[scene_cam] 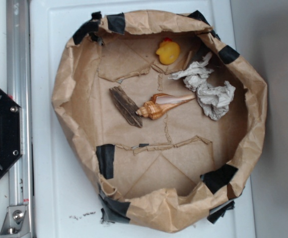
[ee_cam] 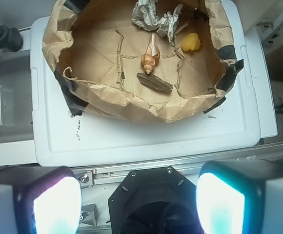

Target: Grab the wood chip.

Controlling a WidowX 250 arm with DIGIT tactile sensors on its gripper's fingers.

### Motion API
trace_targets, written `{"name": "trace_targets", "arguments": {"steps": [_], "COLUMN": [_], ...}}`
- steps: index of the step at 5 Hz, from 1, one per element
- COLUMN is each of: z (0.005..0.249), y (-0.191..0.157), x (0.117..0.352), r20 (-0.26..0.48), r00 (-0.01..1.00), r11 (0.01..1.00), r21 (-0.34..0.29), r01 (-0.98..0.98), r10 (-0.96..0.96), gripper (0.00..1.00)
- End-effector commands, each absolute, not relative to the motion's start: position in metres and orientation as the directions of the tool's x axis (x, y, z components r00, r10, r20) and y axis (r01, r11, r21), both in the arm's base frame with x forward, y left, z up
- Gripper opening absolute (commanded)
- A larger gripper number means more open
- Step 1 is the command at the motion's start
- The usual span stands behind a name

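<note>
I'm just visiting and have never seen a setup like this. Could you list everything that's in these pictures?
wood chip: one, dark brown, on the nest floor, left of the seashell, touching or nearly so.
seashell: one, tan and orange spiral, centre of the nest.
rubber duck: one, yellow, at the far edge.
crumpled paper: one wad, grey-white, right of the seashell.
paper nest: one, brown, patched with black tape, walls raised around everything.
white lid: one, under the nest.
metal rail: one, silver, beside the lid.
robot base: one, black, by the rail.
gripper: one, two pale fingers spread apart, holding nothing, well back from the nest.
</note>
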State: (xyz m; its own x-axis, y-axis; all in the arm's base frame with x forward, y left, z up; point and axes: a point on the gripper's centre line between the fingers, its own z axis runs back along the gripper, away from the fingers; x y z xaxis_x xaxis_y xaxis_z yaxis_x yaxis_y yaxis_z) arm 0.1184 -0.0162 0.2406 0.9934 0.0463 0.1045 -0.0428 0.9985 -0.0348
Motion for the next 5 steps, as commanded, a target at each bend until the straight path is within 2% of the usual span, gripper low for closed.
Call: {"name": "trace_targets", "arguments": {"steps": [1, 2, 3, 4, 5], "z": [0.241, 0.215, 0.194, 0.165, 0.131], "y": [-0.016, -0.007, -0.004, 0.013, 0.033], "x": [0.118, 0.168, 0.220, 0.267, 0.272], "r20": [0.104, 0.176, 0.173, 0.111, 0.078], "r00": [0.993, 0.966, 0.940, 0.939, 0.923], "r11": [0.998, 0.981, 0.952, 0.934, 0.922], "r21": [-0.035, 0.006, 0.132, 0.192, 0.135], "r01": [-0.043, 0.192, 0.275, 0.301, 0.364], "r10": [0.046, -0.190, -0.295, -0.326, -0.376], "gripper": [1.00, 1.00, 1.00, 1.00, 1.00]}}
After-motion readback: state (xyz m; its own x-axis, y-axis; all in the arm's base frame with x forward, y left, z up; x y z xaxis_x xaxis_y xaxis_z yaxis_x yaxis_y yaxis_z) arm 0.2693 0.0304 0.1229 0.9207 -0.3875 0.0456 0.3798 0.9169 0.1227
